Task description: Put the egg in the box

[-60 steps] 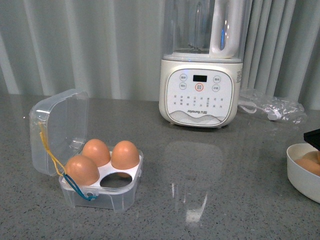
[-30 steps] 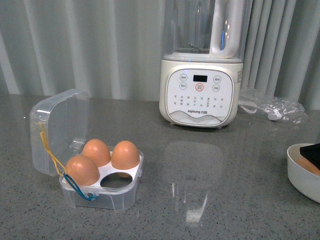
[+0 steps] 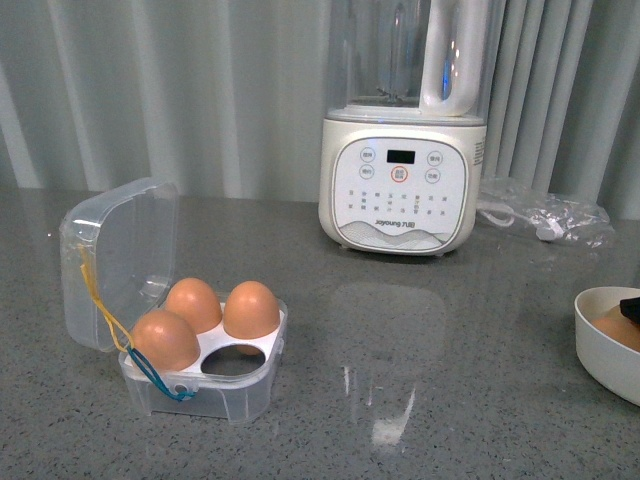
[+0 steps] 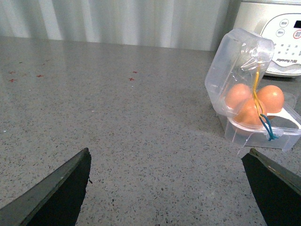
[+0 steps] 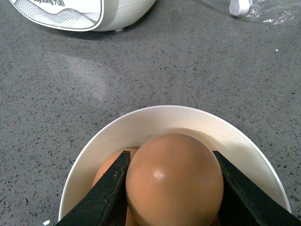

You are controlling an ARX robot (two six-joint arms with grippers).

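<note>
Right wrist view: the smooth orange-brown egg [image 5: 174,181] sits between the two dark fingers [image 5: 108,190] of my right gripper [image 5: 175,190]. They press on it from both sides, so I judge it is clamped. The egg is within the round white bowl [image 5: 155,115]; whether it is raised off the bottom I cannot tell. A second brown egg [image 5: 107,172] lies beside it.

In the front view the small clear plastic box [image 3: 235,398] stands well apart, across the grey speckled table [image 3: 420,400]. Its lid [image 3: 115,250] is up, three eggs [image 3: 250,310] are seated and one hole [image 3: 232,362] of the white tray is free. My left gripper [image 4: 168,154] hangs wide apart near the box, holding nothing.

The grasp seems done; lifting, carrying across and lowering into the free hole remain.
</note>
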